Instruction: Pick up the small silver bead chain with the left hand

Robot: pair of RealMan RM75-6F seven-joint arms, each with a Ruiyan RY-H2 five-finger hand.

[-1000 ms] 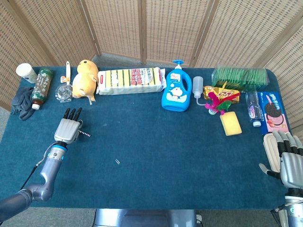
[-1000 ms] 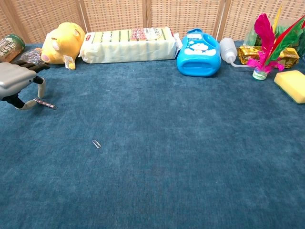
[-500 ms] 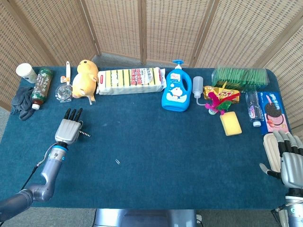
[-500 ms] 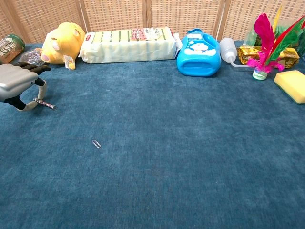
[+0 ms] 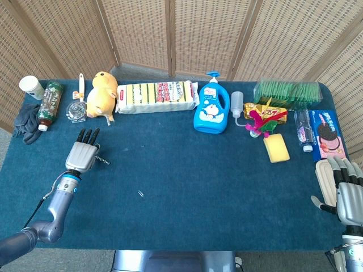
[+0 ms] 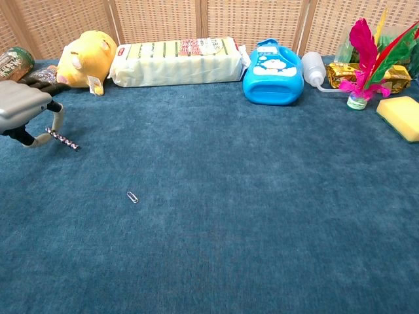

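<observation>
The small silver bead chain (image 6: 64, 140) is a short dark-and-silver strand at the table's left side, also seen as a thin streak (image 5: 102, 160) in the head view. My left hand (image 6: 23, 112) hovers over its left end and pinches that end between thumb and a finger (image 6: 57, 118). The chain hangs tilted, its right end low by the cloth. From above, my left hand (image 5: 81, 154) is palm down with its other fingers stretched forward. My right hand (image 5: 347, 192) hovers over the table's right front corner, fingers apart, holding nothing.
A paper clip (image 6: 133, 197) lies on the blue cloth in front of the chain. Along the back stand a yellow plush (image 6: 85, 57), a sponge pack (image 6: 175, 60), a blue bottle (image 6: 273, 72) and a feather shuttlecock (image 6: 360, 72). A dark bottle (image 5: 49, 102) lies behind my left hand.
My left hand has risen slightly and the chain's left end has come up with it, so the chain now slants instead of lying flat. The right hand has not moved.
</observation>
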